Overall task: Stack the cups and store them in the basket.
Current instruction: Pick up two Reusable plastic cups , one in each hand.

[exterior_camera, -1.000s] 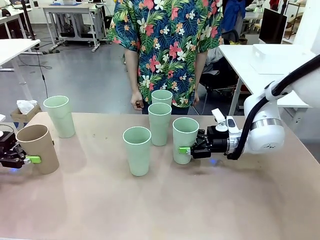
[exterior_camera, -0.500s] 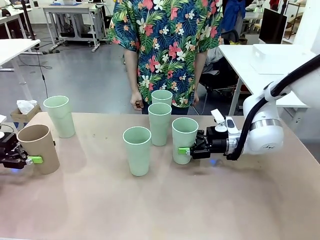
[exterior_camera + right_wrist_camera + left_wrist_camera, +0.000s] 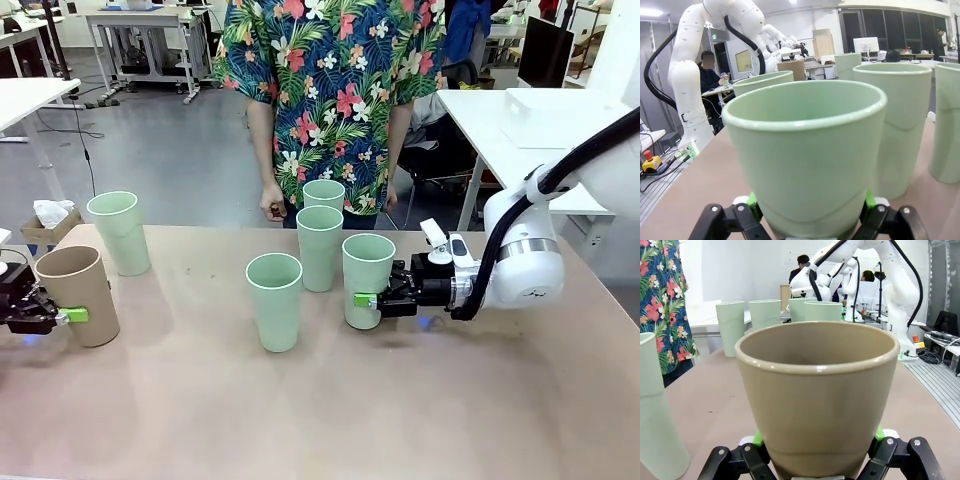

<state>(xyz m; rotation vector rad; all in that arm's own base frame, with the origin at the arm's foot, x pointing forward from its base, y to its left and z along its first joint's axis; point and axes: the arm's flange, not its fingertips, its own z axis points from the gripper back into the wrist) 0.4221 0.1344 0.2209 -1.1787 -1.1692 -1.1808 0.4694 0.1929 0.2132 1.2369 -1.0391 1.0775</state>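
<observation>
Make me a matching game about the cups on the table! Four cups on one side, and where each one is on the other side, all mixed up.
Column one:
1 tan cup
2 rightmost mint cup
3 leftmost mint cup
4 rearmost mint cup

Column two:
A closest to the person
B gripped by the left claw
C standing apart from the other mint cups
D gripped by the right claw

Pairs: 1-B, 2-D, 3-C, 4-A
</observation>
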